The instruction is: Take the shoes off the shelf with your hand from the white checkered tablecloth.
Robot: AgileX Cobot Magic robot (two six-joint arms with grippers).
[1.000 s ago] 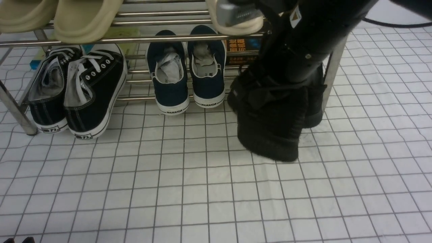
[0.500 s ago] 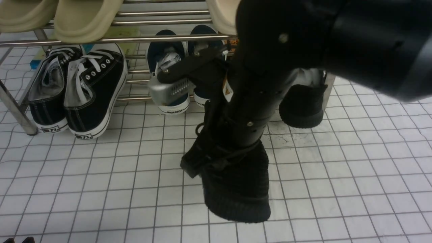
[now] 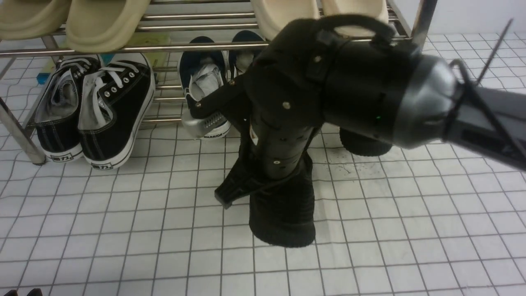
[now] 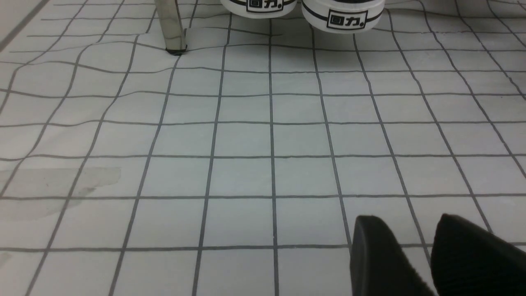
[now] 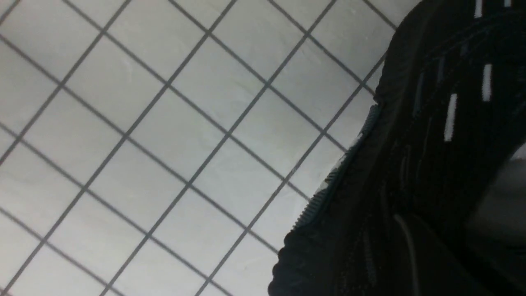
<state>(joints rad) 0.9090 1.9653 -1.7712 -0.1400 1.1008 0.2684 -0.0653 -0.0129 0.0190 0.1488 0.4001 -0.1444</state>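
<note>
One all-black knit sneaker [image 3: 283,213] stands heel toward me on the white checkered tablecloth [image 3: 123,230], in front of the chrome shelf [image 3: 164,47]. My right gripper [image 3: 254,193] reaches down from the bulky black and grey arm and is shut on this sneaker's collar, with one finger [image 3: 230,193] showing outside it. The right wrist view shows the sneaker's knit side with white dashes [image 5: 411,164] close up. The second black knit sneaker [image 3: 363,144] stays at the shelf's lower right, mostly hidden by the arm. My left gripper [image 4: 415,246] is slightly open and empty low over the cloth.
Black canvas sneakers with white soles [image 3: 94,111] and navy slip-ons [image 3: 205,94] sit on the shelf's lower tier. Beige slippers [image 3: 102,20] lie on the upper tier. A shelf leg [image 4: 170,24] stands ahead of the left gripper, with the canvas heels [image 4: 341,12] beside it.
The right arm pulled the black knit sneaker off the shelf's lower tier, toward me and left over the cloth. The arm has since swung lower across the view. The left gripper stayed put.
</note>
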